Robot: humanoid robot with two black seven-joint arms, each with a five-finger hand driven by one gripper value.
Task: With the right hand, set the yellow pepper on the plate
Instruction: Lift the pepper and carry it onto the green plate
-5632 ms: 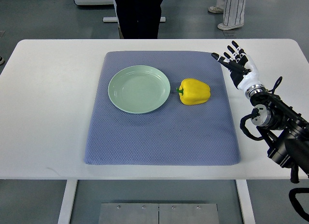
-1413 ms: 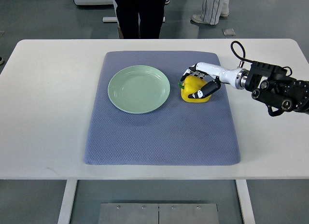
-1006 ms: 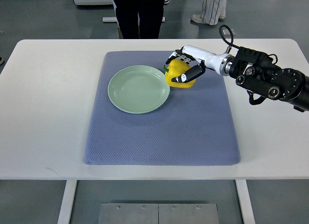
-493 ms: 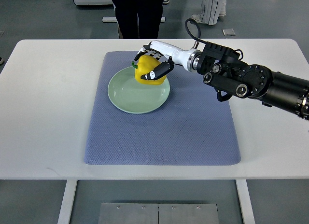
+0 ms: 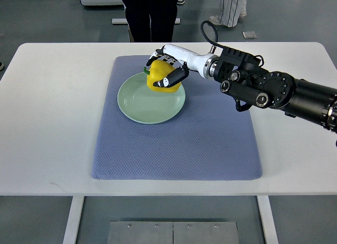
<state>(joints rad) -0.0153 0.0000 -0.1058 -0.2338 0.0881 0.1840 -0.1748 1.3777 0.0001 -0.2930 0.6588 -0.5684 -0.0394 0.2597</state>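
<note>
Now the right hand (image 5: 169, 70), fingers wrapped around the pepper (image 5: 160, 77), is hovering over the plate's (image 5: 138, 108) far edge after carrying it off the mat (image 5: 210, 144), so release is nearing.

- Single top view, steeply downward from robot's side, moderately near.
- White table (image 5: 52, 123) fills frame; floor strips at far and near edges.

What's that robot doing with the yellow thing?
The robot's right hand is gripping a yellow pepper and holding it over the far edge of a green plate. The plate sits on a blue mat on a white table. The fingers are wrapped around the pepper; it has not been let go.
</note>
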